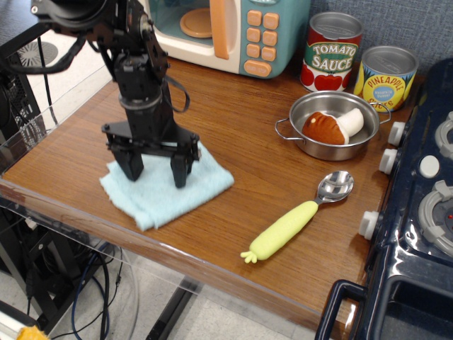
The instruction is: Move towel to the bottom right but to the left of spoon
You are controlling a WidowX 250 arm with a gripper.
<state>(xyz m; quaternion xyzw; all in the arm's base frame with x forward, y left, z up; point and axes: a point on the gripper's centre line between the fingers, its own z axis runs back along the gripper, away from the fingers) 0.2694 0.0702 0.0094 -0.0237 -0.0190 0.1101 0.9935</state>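
The light blue towel (173,193) lies rumpled on the wooden table near its front edge, left of centre. My black gripper (156,170) stands upright on the towel, its two fingers spread apart and pressing down into the cloth. The spoon (297,217), with a silver bowl and a yellow-green corn-shaped handle, lies diagonally to the right of the towel, with a stretch of bare wood between them.
A steel pot (333,126) holding a toy mushroom stands behind the spoon. A tomato sauce can (331,52) and a pineapple can (386,76) stand at the back. A toy microwave (226,32) is at the back left. A toy stove (425,205) borders the right.
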